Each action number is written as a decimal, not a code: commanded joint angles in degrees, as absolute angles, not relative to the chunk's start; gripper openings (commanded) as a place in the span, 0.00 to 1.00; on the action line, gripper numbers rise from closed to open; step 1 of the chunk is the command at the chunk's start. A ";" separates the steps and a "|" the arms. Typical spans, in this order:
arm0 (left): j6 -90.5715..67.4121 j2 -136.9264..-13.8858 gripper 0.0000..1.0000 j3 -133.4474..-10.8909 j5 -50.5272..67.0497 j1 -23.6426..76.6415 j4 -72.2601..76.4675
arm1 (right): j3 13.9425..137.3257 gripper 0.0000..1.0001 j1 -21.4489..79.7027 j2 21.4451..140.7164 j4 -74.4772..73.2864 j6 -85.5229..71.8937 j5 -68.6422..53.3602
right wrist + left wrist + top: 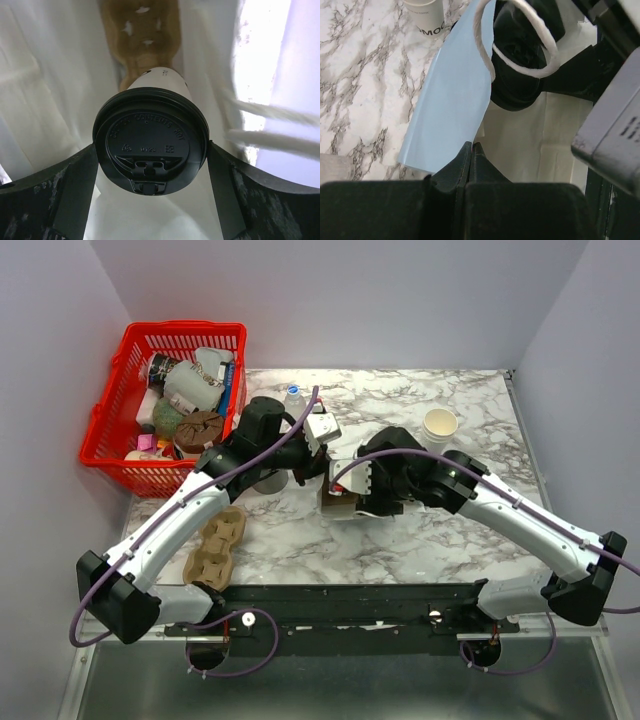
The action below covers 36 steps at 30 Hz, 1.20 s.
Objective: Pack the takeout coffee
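A takeout coffee cup (155, 87), cream with a black lid (150, 137), hangs inside a white paper bag (45, 100) above a brown cardboard carrier (140, 30) at the bag's bottom. My right gripper (152, 150) is down in the bag, and its fingers (75, 190) press on both sides of the lid. From above, the right gripper (352, 490) is in the bag's mouth (375, 510). My left gripper (471, 146) is shut on the bag's rim (450, 105) beside a white rope handle (520, 65). It shows left of the bag from above (312, 462).
A stack of lidless cream cups (440, 426) stands back right. A red basket (110, 430) of clutter is at the back left, with a clear water bottle (293, 398) beside it. A spare cardboard carrier (215, 545) lies front left. A pale printed cup (422, 15) stands near the bag.
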State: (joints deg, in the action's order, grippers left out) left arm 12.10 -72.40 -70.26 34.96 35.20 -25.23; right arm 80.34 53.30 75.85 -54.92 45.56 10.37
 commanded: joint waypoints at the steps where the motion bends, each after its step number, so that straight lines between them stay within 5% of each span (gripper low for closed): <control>1: 11.78 -70.49 0.00 -69.00 36.12 35.16 -23.29 | 76.65 0.01 53.70 75.94 -51.24 47.63 8.00; 36: 19.07 -68.03 0.00 -66.09 39.81 34.37 -19.78 | 65.39 0.00 52.74 73.91 -42.54 56.95 13.80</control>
